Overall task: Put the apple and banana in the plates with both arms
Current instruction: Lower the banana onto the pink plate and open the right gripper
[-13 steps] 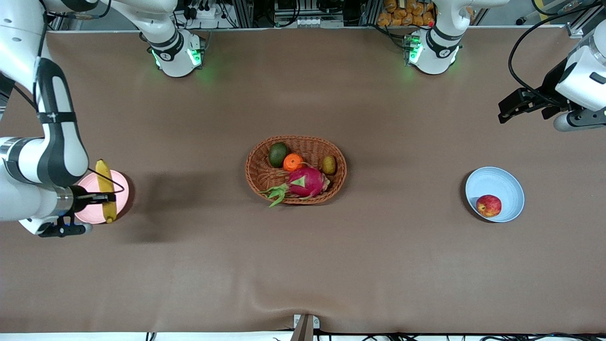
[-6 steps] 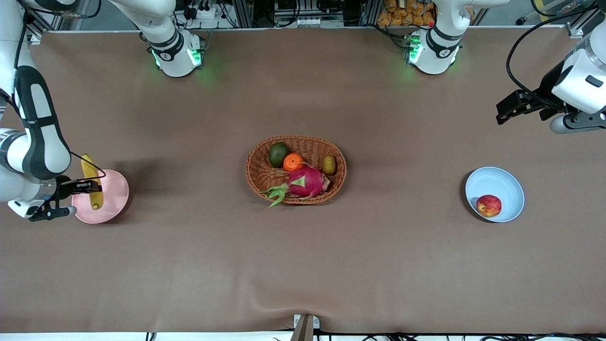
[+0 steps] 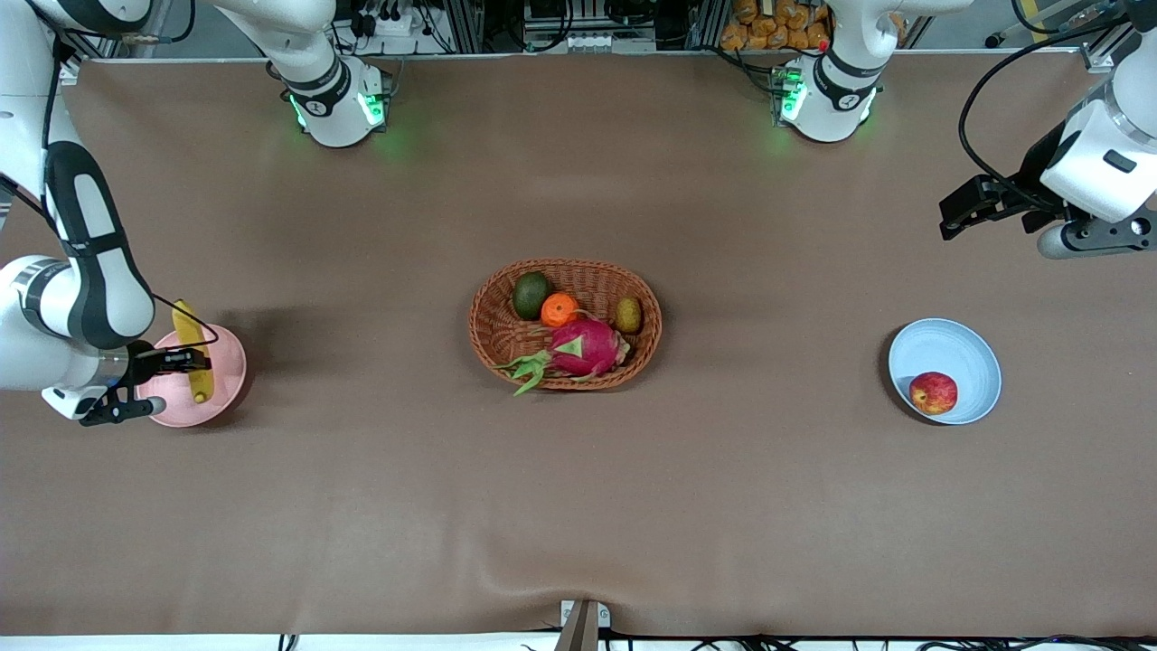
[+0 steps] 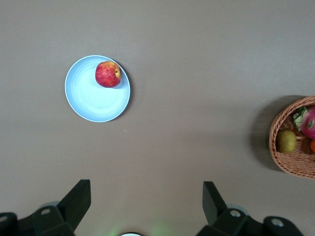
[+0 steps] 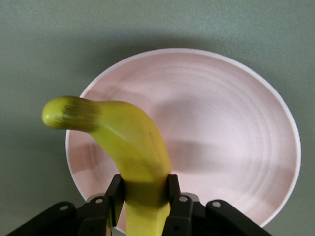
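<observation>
The right gripper [image 3: 185, 362] clenches the banana [image 3: 193, 351] over the pink plate [image 3: 228, 380], its long axis running from near to far across the table. The apple [image 3: 933, 392] lies on the blue plate's [image 3: 958, 353] near edge. The left gripper [image 3: 972, 204] waits aloft, fingers spread and empty.

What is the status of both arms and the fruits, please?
Right gripper shut on banana over pink plate. Left gripper open, waiting above table. Apple in blue plate. Nothing blocking.
</observation>
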You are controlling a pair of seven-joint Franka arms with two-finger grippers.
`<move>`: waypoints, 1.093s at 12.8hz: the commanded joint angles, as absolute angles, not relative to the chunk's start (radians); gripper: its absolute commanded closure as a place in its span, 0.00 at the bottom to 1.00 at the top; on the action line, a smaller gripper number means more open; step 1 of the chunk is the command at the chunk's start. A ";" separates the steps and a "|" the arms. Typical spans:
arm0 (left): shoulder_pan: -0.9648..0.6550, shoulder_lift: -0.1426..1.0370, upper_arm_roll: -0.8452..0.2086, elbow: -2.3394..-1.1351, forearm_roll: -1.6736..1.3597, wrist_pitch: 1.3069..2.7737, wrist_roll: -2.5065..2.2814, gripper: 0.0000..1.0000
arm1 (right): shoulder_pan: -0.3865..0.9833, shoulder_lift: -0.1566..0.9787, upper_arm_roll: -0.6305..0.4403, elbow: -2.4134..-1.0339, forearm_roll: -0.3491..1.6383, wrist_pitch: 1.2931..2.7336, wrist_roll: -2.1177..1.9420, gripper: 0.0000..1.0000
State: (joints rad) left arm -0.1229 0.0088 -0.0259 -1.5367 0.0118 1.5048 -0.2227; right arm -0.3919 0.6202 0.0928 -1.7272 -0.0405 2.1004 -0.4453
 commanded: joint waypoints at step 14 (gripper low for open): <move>-0.120 -0.002 -0.029 -1.539 0.015 1.509 -0.215 0.00 | -0.233 0.571 0.097 -1.200 -0.043 1.559 -0.463 0.00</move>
State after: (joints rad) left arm -0.1202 0.0088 -0.0256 -1.5367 0.0118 1.5075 -0.2227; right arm -0.2959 0.5895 0.1107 -1.3072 -0.0395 1.6621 -0.4837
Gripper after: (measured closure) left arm 0.000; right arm 0.000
